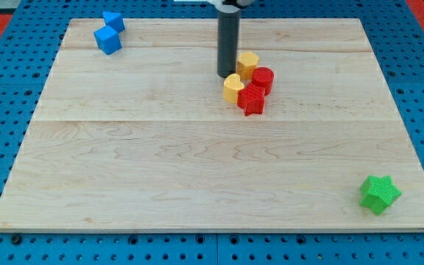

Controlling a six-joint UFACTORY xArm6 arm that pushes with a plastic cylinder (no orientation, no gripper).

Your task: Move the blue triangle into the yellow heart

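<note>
Two blue blocks sit at the board's top left corner, touching: one (pixel 113 20) nearer the top edge and one (pixel 107 40) just below it. I cannot tell which of them is the triangle. The yellow heart (pixel 232 87) lies just right of the board's centre, toward the top, in a tight cluster. My tip (pixel 225 76) rests on the board just above and left of the heart, touching or nearly touching it. It is far to the right of the blue blocks.
The cluster around the heart holds a yellow hexagon (pixel 247 64) above it, a red cylinder (pixel 262 79) to the right and a red star (pixel 252 99) at its lower right. A green star (pixel 379 193) sits near the bottom right corner of the wooden board (pixel 160 169).
</note>
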